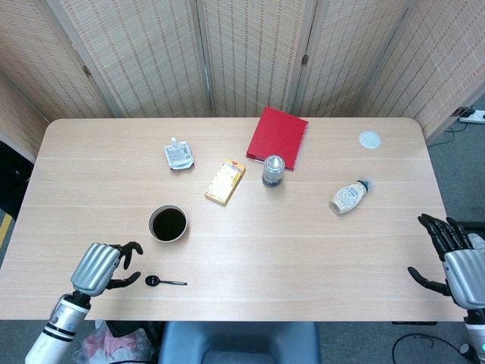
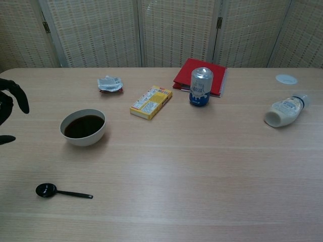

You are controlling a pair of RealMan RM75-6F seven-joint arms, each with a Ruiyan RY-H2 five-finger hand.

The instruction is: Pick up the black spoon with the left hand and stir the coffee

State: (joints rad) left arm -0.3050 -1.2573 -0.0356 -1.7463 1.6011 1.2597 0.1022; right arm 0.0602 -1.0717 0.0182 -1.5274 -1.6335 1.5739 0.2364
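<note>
The left hand (image 1: 100, 267) hovers over the near left part of the table (image 1: 250, 250), its dark fingers (image 1: 127, 250) loosely curled and spread apart, holding nothing; its fingertips point right toward the black spoon (image 1: 164, 281) and stop just short of the spoon's bowl, though from the head view alone it is hard to say how high above the wood the hand sits. In the chest view only the fingers of that hand show, at the far left edge, apart and closed on nothing. The right hand (image 1: 457, 258) hangs off the near right corner of the table, fingers fanned open and empty, touching nothing. The 1 black spoon lies flat on the table near the front edge, bowl to the left and handle pointing right, just near of the cup. There is 1 cup of coffee (image 1: 167, 224), a pale round cup full of dark liquid, standing upright to the far side of the spoon. Further back lie 1 small silver pouch (image 1: 178, 155), 1 yellow box (image 1: 225, 181), 1 upright can (image 1: 273, 170) and 1 red notebook (image 1: 278, 136) touching or just behind the can. To the right rest 1 white bottle (image 1: 348, 196) on its side and 1 white round lid (image 1: 369, 139) near the far right corner.
</note>
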